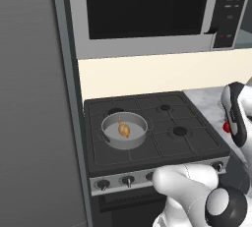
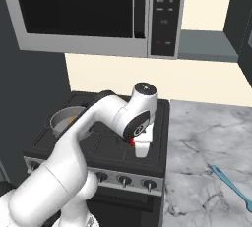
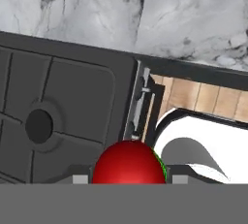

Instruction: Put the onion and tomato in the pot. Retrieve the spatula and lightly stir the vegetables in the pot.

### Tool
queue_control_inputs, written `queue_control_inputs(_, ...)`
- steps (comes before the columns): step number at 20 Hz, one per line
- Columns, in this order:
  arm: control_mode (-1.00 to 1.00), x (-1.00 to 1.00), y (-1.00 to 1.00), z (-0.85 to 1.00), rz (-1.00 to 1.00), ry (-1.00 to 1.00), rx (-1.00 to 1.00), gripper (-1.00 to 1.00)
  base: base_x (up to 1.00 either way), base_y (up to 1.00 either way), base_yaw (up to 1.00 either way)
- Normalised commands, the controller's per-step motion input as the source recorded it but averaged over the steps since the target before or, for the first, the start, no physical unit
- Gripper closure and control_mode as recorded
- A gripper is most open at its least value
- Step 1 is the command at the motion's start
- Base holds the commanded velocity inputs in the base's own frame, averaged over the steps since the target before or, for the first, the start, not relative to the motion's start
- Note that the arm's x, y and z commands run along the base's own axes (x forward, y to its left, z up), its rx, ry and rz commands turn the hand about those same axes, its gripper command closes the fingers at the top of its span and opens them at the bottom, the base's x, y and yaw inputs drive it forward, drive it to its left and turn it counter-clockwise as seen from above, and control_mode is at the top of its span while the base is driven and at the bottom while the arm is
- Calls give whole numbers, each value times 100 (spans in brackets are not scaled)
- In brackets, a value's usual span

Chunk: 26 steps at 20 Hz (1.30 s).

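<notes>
The grey pot point(image 1: 109, 135) stands on the stove's left front burner, and the golden-brown onion point(image 1: 124, 130) lies inside it. The pot point(image 2: 59, 121) is partly hidden behind my arm in the right base view. My gripper point(image 2: 141, 147) hangs above the stove's right front part, shut on the small red tomato point(image 2: 132, 142). In the hand view the tomato point(image 3: 129, 164) sits between my fingertips point(image 3: 80, 179), over the stove's edge. From the left base camera the tomato point(image 1: 227, 127) peeks out beside the hand. The teal spatula point(image 2: 231, 186) lies on the marble counter, far right.
The black stove point(image 1: 162, 145) has several burners and a row of knobs along its front. A microwave point(image 1: 147, 10) hangs above it. A tall grey panel point(image 1: 29, 98) closes off the left. The marble counter point(image 2: 206, 137) runs to the stove's right.
</notes>
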Motion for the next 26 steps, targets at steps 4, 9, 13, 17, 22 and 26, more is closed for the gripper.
queue_control_inputs(4,-100,24,60,29,43,-1,-5,100,0,0,0)
queue_control_inputs(9,-100,0,59,10,23,-6,-4,100,0,0,0)
queue_control_inputs(13,-100,0,87,0,19,-15,-2,100,0,0,0)
queue_control_inputs(17,-100,9,100,7,26,-14,-7,100,0,0,0)
queue_control_inputs(22,-100,10,89,11,34,-5,-8,100,0,0,0)
queue_control_inputs(26,-100,27,67,31,46,0,-8,100,0,0,0)
